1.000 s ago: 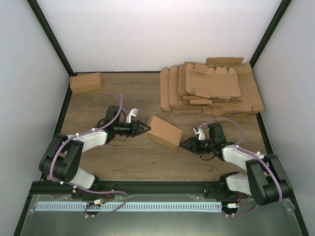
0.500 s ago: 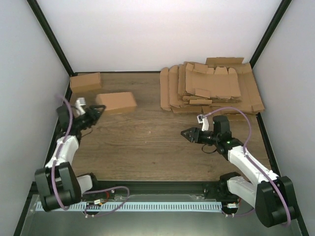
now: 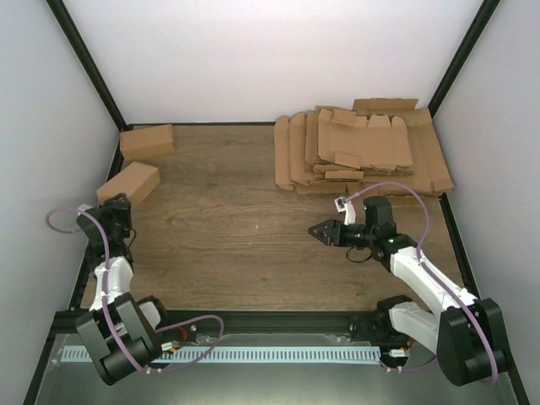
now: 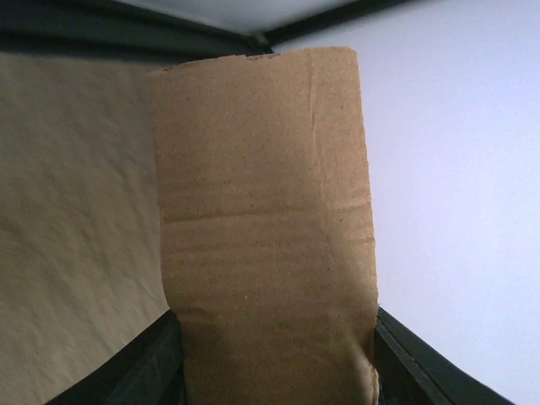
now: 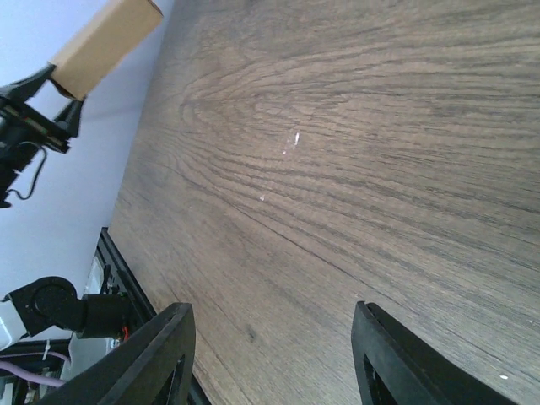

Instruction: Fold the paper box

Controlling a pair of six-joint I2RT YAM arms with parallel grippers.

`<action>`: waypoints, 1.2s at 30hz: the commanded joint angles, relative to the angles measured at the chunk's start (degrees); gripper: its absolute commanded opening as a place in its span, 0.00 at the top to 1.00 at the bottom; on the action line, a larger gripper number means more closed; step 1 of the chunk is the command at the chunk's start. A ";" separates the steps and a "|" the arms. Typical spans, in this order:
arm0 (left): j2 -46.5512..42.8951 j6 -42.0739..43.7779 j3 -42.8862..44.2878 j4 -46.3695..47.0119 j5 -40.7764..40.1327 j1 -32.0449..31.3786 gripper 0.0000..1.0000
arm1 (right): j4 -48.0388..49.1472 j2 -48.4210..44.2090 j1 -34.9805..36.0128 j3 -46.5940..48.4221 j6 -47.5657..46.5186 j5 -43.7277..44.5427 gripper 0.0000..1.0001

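Paper box (image 3: 128,182) is being held at the far left of the counter (image 3: 253,253), close to the left side wall. It is looking like a closed small carton with no loose flap showing. The left pincer (image 3: 112,205) is gripping it by its near end. In the left wrist view the brown cardboard (image 4: 266,228) is filling the gap between the two fingers (image 4: 160,363), so the jaws are closing on the sides of the box. In the right wrist view the box (image 5: 105,42) is standing out in front of the wall, so it is probably lifted off the counter.

The long axis of the box is running away from the left pincer, toward the back and a little to the right. It is pointing roughly at a second carton (image 3: 147,141), which is lying in the back left corner, near but apart. Any setting down there is depending on the left arm alone.

The right pincer (image 3: 321,229) is hanging over the middle of the counter, well apart from the box. Its fingers (image 5: 160,354) are spread and are holding nothing. A heap of flat sheets (image 3: 363,156) is lying at the back right.
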 commanded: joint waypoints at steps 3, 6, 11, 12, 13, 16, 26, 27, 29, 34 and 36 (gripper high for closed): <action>2.75 -7.90 -3.15 10.99 -21.96 0.28 0.67 | -2.43 -2.86 -0.28 3.12 -1.82 -2.18 0.47; 7.50 -9.35 -2.73 14.64 -24.19 0.27 0.67 | -2.38 -2.72 -0.28 2.84 -1.90 -2.59 0.46; 20.47 -13.39 0.54 21.33 -22.60 0.13 0.68 | -2.39 -1.25 -0.27 3.38 -2.15 -3.09 0.47; 23.53 -13.90 1.47 23.38 -21.50 -0.10 0.68 | -2.40 -1.06 -0.28 3.64 -2.01 -3.06 0.47; 27.52 -14.23 2.63 25.06 -20.00 -0.12 0.69 | -2.44 -0.99 -0.30 3.84 -1.93 -2.97 0.47; 35.10 -14.28 6.61 28.21 -14.33 -0.41 0.69 | -2.13 -1.33 -0.25 4.03 -1.43 -2.41 0.46; 30.33 -3.62 20.07 -15.52 -18.54 -0.92 0.00 | -0.92 -1.16 -0.25 3.41 -0.69 -1.33 0.44; 29.19 -3.52 20.41 -18.39 -19.40 -0.81 0.00 | -0.87 -0.83 -0.24 3.49 -0.74 -1.35 0.44; 27.28 -2.61 20.88 -23.13 -21.23 -0.72 0.00 | -0.98 -0.49 -0.32 3.68 -0.96 -1.34 0.44; 21.13 -0.85 20.27 -28.95 -25.75 0.30 0.00 | -2.01 -1.39 -0.26 3.73 -1.42 -1.19 0.44; 18.74 -0.29 20.19 -30.97 -27.55 0.91 0.03 | -2.41 -2.09 -0.25 3.39 -1.61 -0.88 0.44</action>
